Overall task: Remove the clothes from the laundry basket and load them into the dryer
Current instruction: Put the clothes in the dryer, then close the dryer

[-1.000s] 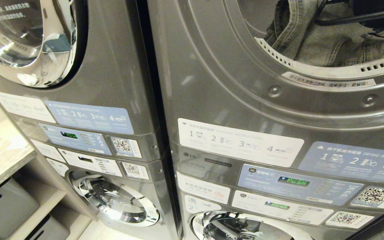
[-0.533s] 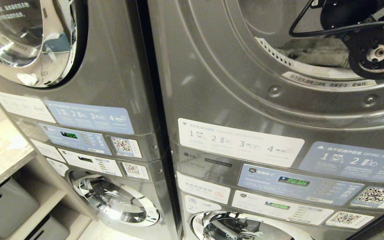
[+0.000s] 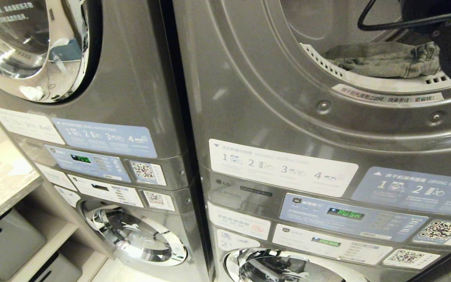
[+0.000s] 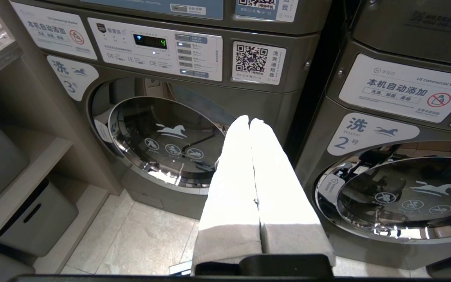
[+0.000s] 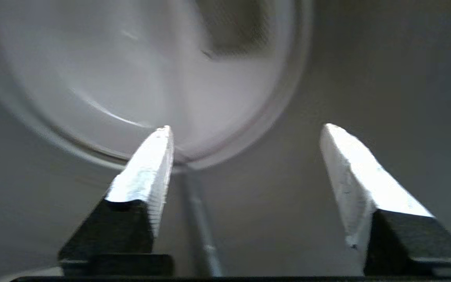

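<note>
Reaching into the dryer (image 3: 272, 98) at the upper right of the head frame, the right gripper (image 5: 245, 133) has its fingers spread wide with nothing between them. A grey garment (image 3: 382, 58) lies on the drum's lower lip. The left gripper (image 4: 250, 121), fingers pressed together and empty, hangs low before the washers (image 4: 163, 102).

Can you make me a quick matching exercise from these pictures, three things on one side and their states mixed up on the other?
Things:
1. left gripper
2. right gripper
3. grey garment

States:
A. lying in the dryer drum
B. fingers pressed together, low before the washers
C. fingers spread apart, holding nothing

Pairs: 1-B, 2-C, 3-A
</note>
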